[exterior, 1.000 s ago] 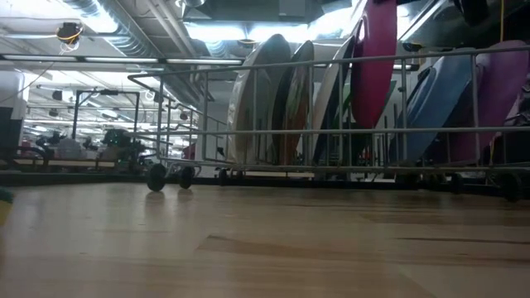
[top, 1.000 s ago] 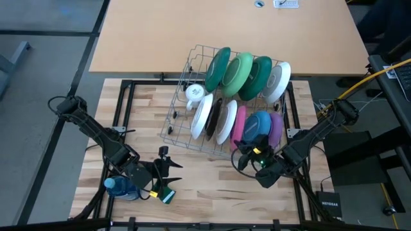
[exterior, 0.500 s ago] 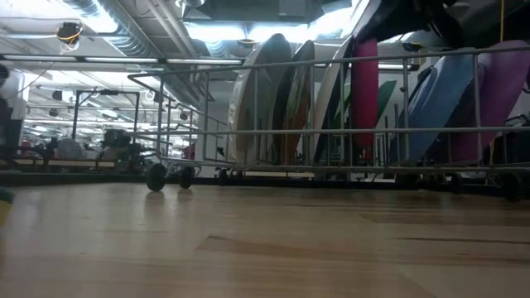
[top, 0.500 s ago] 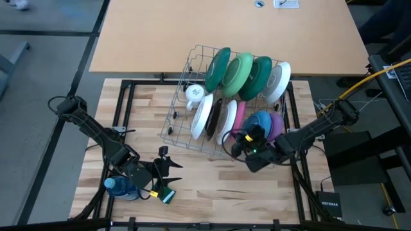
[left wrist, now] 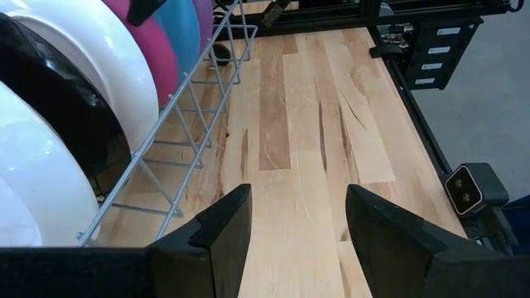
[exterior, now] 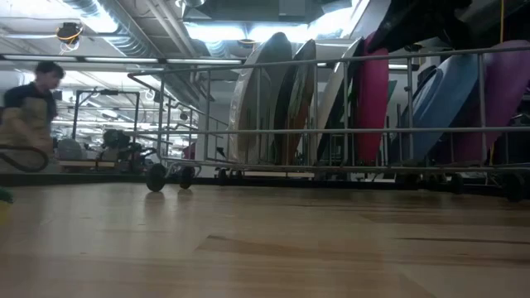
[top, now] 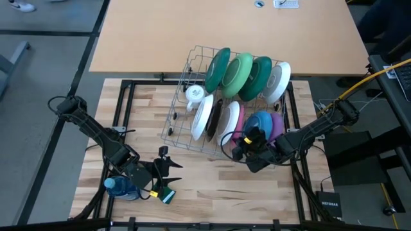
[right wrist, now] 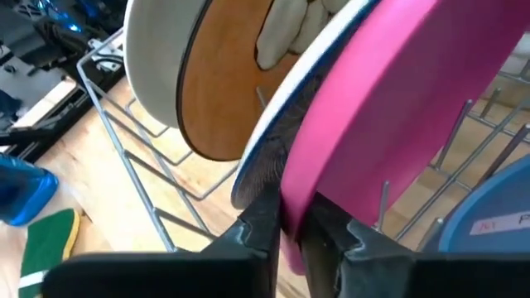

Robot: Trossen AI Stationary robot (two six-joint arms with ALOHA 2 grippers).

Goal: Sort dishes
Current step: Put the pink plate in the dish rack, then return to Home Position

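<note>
High view: a wire rack [top: 183,90] stands mid-table, holding the plates upright in two rows. The far row carries dark green, light green, dark green and white plates. The near row carries white, dark, white, a pink plate [top: 238,120], blue and purple. The right gripper [top: 246,145] sits at the near rim of the pink plate. The left gripper [top: 168,168] waits near the table's front edge, beside a green sponge [top: 168,195] and a blue bottle [top: 119,188].

Low view: the pink plate [exterior: 372,103] stands upright behind the rack wires.

Left wrist view: the left fingers [left wrist: 222,228] are spread apart over bare wood, holding nothing.

Right wrist view: the right fingers [right wrist: 263,217] pinch the pink plate's [right wrist: 373,108] edge, beside a white-rimmed plate [right wrist: 224,91].
</note>
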